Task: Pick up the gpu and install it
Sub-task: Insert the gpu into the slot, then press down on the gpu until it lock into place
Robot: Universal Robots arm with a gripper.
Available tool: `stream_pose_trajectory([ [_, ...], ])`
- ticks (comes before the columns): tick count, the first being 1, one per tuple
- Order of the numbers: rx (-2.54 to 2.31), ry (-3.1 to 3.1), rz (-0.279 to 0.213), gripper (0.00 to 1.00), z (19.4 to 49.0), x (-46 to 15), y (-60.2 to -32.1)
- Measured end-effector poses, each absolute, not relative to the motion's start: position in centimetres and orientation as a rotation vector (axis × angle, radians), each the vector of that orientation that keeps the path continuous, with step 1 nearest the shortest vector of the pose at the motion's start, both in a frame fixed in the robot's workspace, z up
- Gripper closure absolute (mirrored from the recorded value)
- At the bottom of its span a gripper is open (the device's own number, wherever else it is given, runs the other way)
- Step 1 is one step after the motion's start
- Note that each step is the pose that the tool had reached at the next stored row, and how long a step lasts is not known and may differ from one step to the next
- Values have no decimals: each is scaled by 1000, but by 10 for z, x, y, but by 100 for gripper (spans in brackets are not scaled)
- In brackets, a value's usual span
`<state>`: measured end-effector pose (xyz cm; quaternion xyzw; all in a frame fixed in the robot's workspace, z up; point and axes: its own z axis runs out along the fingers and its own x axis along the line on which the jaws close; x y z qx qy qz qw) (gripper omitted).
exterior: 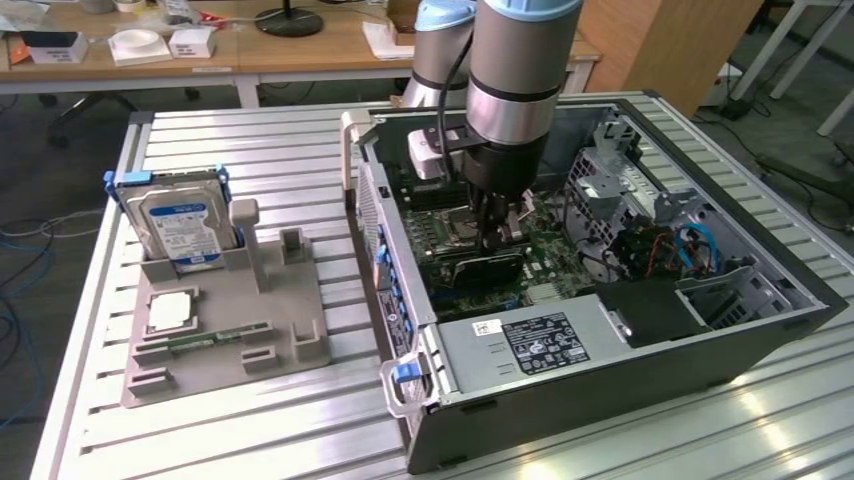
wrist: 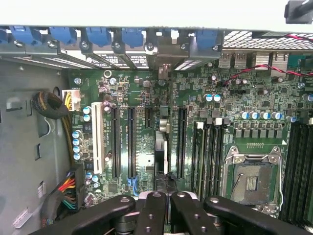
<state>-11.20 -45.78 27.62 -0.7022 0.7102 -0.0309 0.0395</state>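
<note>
The gpu [exterior: 482,270] stands low inside the open computer case [exterior: 747,330], its black shroud facing the exterior view's front, on the green motherboard [exterior: 554,262]. My gripper [exterior: 497,232] reaches down from the arm and is shut at the card's upper edge. In the wrist view, the black fingers [wrist: 155,205] sit close together, and the gpu [wrist: 162,152] shows edge-on as a thin strip beyond them. It lies in line with the long black expansion slots [wrist: 132,142] on the motherboard [wrist: 210,83].
A grey fixture [exterior: 267,300] on the exterior view's left holds a blue-labelled hard drive [exterior: 180,225], a RAM stick [exterior: 200,341] and a CPU [exterior: 174,312]. In the case are a power supply [exterior: 527,340], drive cages [exterior: 627,170], cables [wrist: 49,105] and the bare CPU socket [wrist: 252,181].
</note>
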Motion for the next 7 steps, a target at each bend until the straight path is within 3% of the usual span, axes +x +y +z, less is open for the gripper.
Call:
stream_pose_trajectory([
  [7,-2152,2177,-95,90,276,-112,-458],
])
